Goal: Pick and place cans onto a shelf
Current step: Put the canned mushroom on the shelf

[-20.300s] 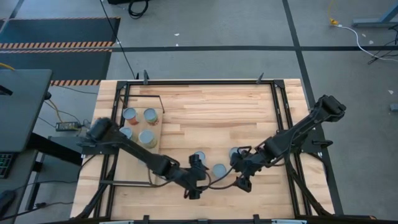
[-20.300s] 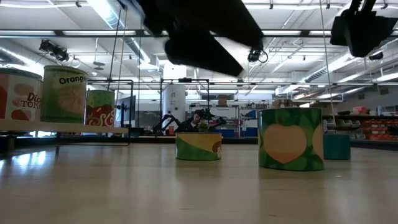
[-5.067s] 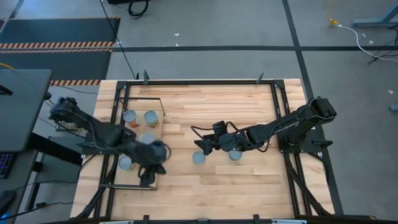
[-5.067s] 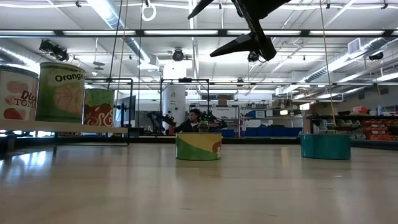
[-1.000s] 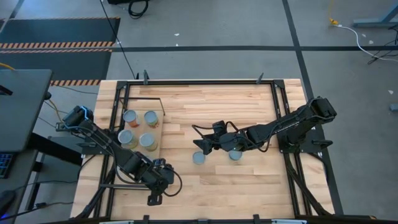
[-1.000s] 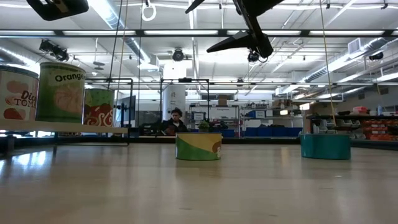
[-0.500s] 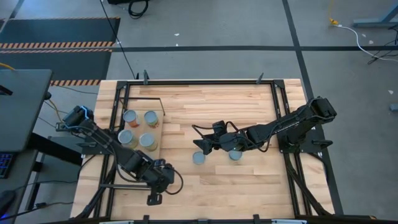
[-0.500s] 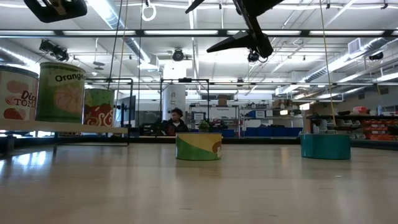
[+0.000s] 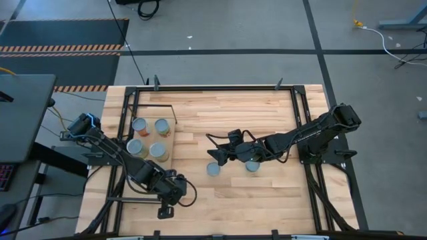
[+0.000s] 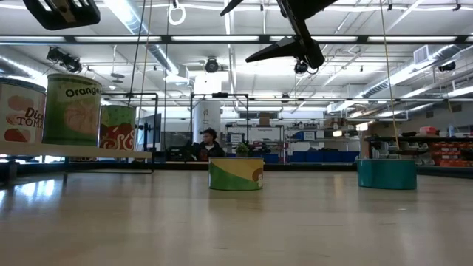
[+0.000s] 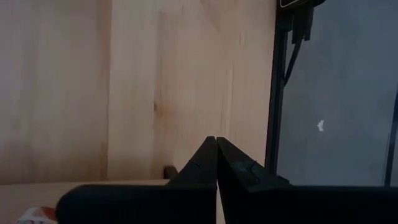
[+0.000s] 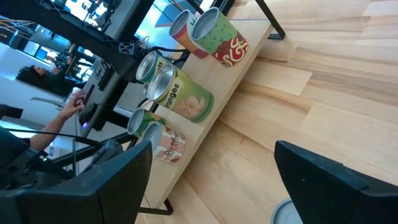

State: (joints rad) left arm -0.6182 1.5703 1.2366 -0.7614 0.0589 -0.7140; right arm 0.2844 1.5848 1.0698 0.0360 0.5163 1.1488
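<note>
- Plank tabletop (image 9: 220,113), butcher-block, black frame round its edges; both arms reach over it
- shelf (image 9: 148,155), pale plywood, sits at the table's left side; six cans (image 9: 140,125) stand on it in a two-by-three block
- left gripper (image 9: 164,212) is at the near-left of the table, near-right of the shelf; fingers (image 11: 208,163) clenched together on nothing
- right gripper (image 9: 212,155) hovers mid-table, fingers spread wide, grasping nothing
- green-and-yellow can (image 10: 236,174) stands on the planks mid-table just near of the right gripper; teal can (image 10: 386,174) stands to its right, under the right arm; the two apart
- person (image 10: 208,144) sits far off in the room beyond
</note>
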